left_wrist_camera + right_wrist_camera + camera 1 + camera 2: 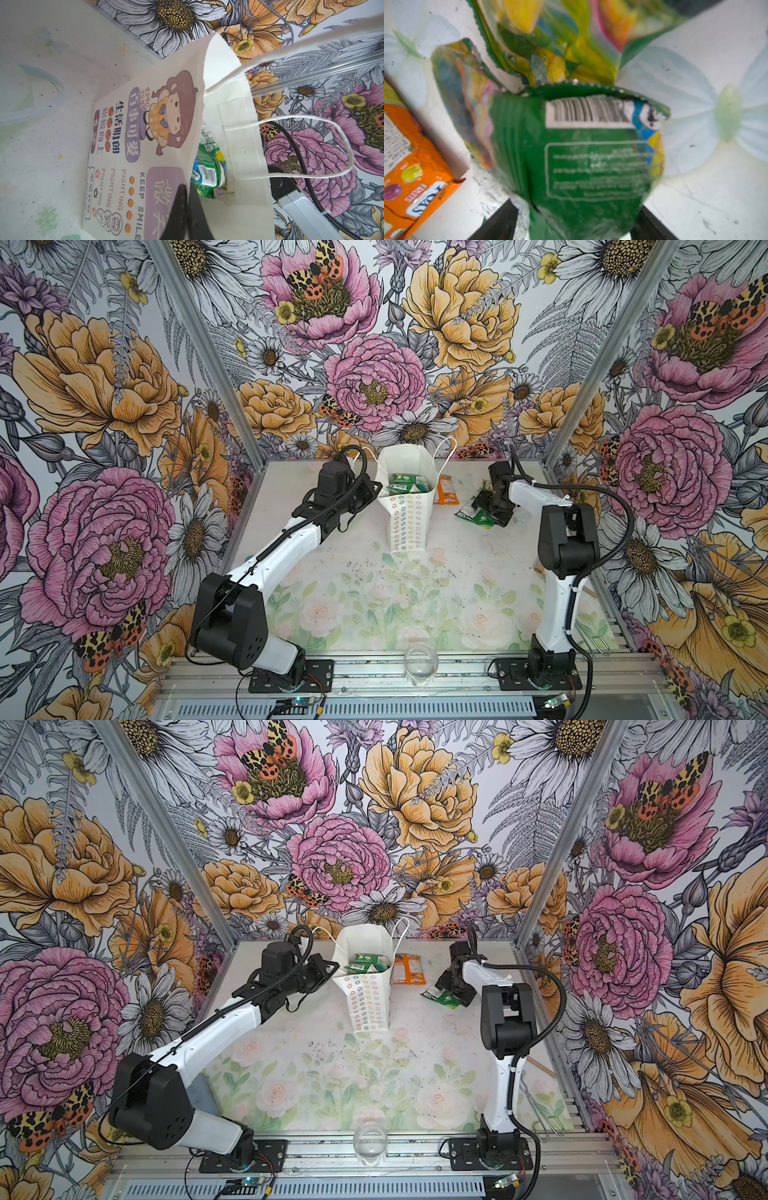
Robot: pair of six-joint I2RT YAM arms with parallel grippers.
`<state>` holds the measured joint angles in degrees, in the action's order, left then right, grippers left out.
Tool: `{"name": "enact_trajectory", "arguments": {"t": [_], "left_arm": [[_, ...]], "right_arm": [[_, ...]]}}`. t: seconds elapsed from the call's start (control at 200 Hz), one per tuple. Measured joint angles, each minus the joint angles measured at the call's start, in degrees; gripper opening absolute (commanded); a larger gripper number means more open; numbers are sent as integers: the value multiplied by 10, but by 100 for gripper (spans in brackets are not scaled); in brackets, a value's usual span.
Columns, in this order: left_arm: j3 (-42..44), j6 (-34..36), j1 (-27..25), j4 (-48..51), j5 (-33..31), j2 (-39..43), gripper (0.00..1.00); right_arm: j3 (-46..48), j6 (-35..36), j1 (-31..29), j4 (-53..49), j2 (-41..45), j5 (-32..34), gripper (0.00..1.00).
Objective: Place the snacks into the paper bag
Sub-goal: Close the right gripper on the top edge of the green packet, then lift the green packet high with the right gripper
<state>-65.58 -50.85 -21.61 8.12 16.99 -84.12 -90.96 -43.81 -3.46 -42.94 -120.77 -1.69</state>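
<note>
As right jaws straddle it, the glossy green packet (581, 162) lies crumpled

The paper bag (408, 526) is white with rows of tiny flower outlines in red, blue, yellow and green. Its other face (149, 133) has a brown-haired cartoon girl in yellow checks, plus purple panels. One packet (581, 166) is green with a white barcode patch, another orange packet (445, 489) says FRUITS. The mat (374, 614) is pale with faded pink roses.
</note>
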Motion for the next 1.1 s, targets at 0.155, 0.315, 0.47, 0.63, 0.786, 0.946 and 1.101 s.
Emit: {"name": "enact_trajectory", "arguments": {"t": [0.155, 0.315, 0.47, 0.63, 0.786, 0.946, 1.101], "left_arm": [[0, 0, 0, 0, 0, 0, 0], [0, 0, 1, 0, 0, 0, 0], [0, 0, 0, 0, 0, 0, 0], [0, 0, 1, 0, 0, 0, 0], [0, 0, 1, -1, 0, 0, 0], [0, 0, 1, -1, 0, 0, 0], [0, 0, 1, -1, 0, 0, 0]], "right_arm": [[-1, 4, 0, 5, 0, 0, 53], [-1, 10, 0, 9, 2, 0, 32], [7, 23, -2, 13, 17, 0, 17], [34, 32, -3, 7, 44, -1, 9], [52, 46, -3, -6, 88, -19, 2], [53, 66, -3, -16, 148, -44, 0], [22, 95, -3, -55, 185, -60, 0]]}}
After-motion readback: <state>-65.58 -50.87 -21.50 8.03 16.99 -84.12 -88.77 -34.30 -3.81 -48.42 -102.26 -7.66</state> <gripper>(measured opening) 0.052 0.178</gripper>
